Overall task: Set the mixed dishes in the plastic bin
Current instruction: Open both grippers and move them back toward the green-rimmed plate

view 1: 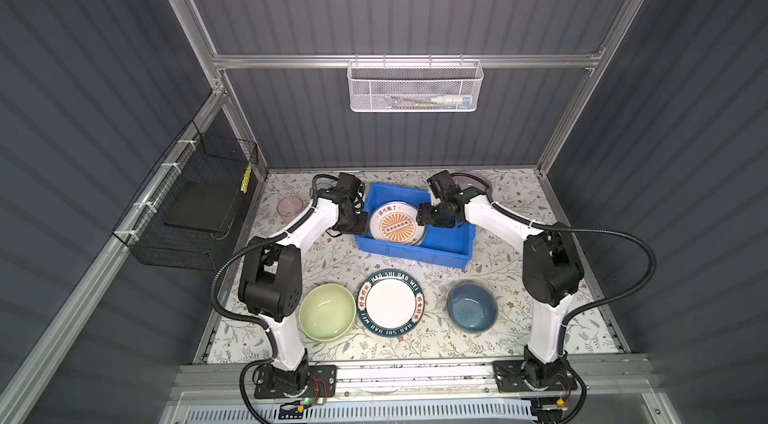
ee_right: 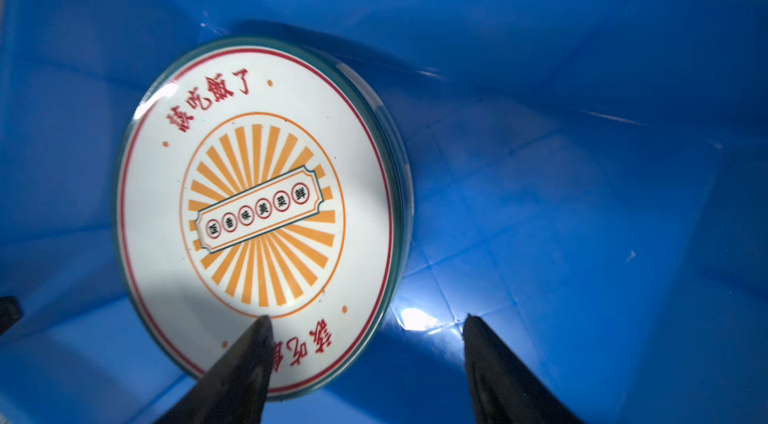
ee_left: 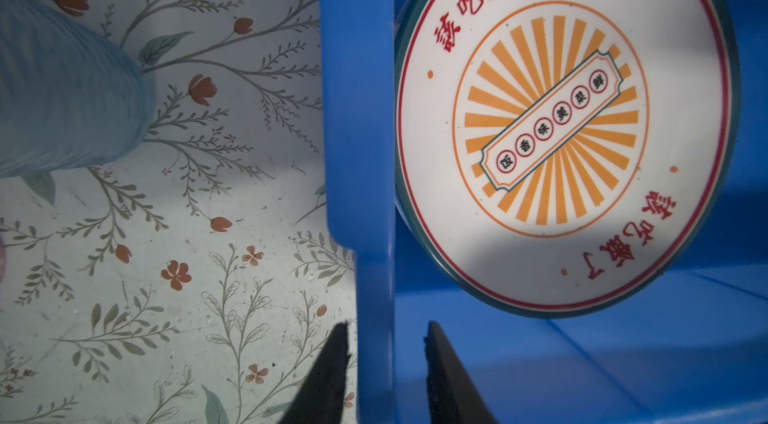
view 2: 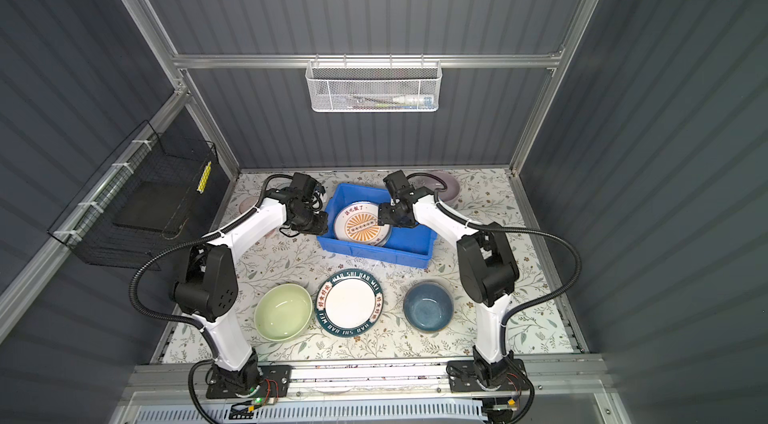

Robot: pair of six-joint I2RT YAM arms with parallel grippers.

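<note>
1. The blue plastic bin point(view 1: 411, 255) point(view 2: 374, 255) point(ee_left: 357, 110) point(ee_right: 582, 193) is sitting in the upper middle of the floral tablecloth point(view 1: 332, 259) in both top views.
2. A sunburst plate point(view 1: 397, 224) point(view 2: 360, 226) point(ee_left: 557, 122) point(ee_right: 257, 209) is lying inside the bin, toward its left end. Red characters 該吃飯了 are running along its rim twice. A banner across the orange rays is carrying six black characters in red rings, 香味美菜鮮 among them.
3. The left gripper point(view 1: 361, 226) point(ee_left: 386, 328) is hanging at the bin's left wall with its jaws apart, one finger outside the wall and one inside, clamping nothing.
4. The right gripper point(view 1: 422, 212) point(ee_right: 365, 318) is hovering at the plate's right edge with its jaws wide apart. One fingertip is over the plate's rim, the other over the bin's bare floor.
5. In the lower middle, a lettered plate point(view 1: 390, 303) point(view 2: 350, 303) is showing "HAO SHI HAO WEI" twice around its dark rim. A green bowl point(view 1: 327, 311) is sitting left of it and a blue bowl point(view 1: 473, 305) right.
6. A pink tumbler point(view 1: 289, 206) is standing left of the bin, and a translucent blue tumbler point(ee_left: 62, 89) is showing near the bin's left wall.
7. The black wire basket point(view 1: 187, 214) is bearing a yellow label too small to read.
</note>
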